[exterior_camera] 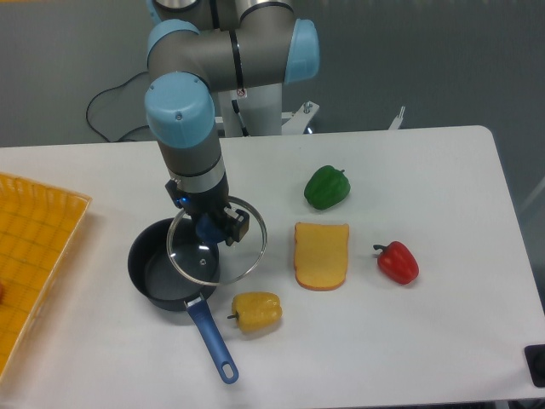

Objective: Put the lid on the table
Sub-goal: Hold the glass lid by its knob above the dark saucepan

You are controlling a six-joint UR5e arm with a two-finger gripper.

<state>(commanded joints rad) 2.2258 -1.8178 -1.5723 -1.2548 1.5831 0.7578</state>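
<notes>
Gripper [210,228] clamps lid [217,241] knob, lid tilted over saucepan [163,273] rim; table [443,332] adjacent.

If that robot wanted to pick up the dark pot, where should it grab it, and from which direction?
Probably the long blue handle of the saucepan, coming straight down from above. It is raised above the table, sticks out toward the camera, and looks narrow enough for two fingers. The pot's round wall looks too wide, and the lid in the hand partly covers it.

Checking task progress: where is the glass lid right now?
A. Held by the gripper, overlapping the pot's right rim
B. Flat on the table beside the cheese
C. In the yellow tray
A: the gripper grips the lid by its knob, overlapping the saucepan.
</notes>
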